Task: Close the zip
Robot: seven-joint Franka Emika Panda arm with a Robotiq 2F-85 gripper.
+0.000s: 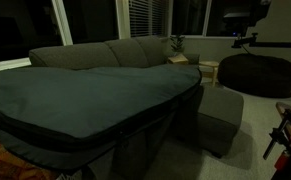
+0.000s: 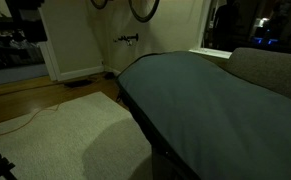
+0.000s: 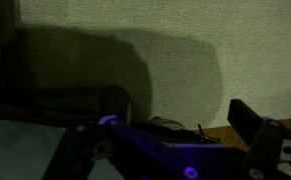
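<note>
The huge flat dark grey-green fabric case [image 1: 85,95] lies over the grey sofa, and it also shows in an exterior view [image 2: 205,100]. The zip [image 1: 115,128] runs as a thin dark line along its side seam, and it shows along the case's edge in an exterior view [image 2: 143,118]. In the wrist view my gripper [image 3: 177,108] is open. Its two dark fingers stand either side of the zip's small upright pull tab [image 3: 199,131], which sits on a ridge of dark fabric. The fingers are apart from the tab. The gripper shows in an exterior view.
The grey sofa [image 1: 135,50] backs the case, with a grey ottoman [image 1: 220,115] and a round dark beanbag [image 1: 260,72] beside it. A pale carpet [image 2: 65,130] and wood floor [image 2: 15,100] lie below the case's edge. A small pale wooden table stands near the wall.
</note>
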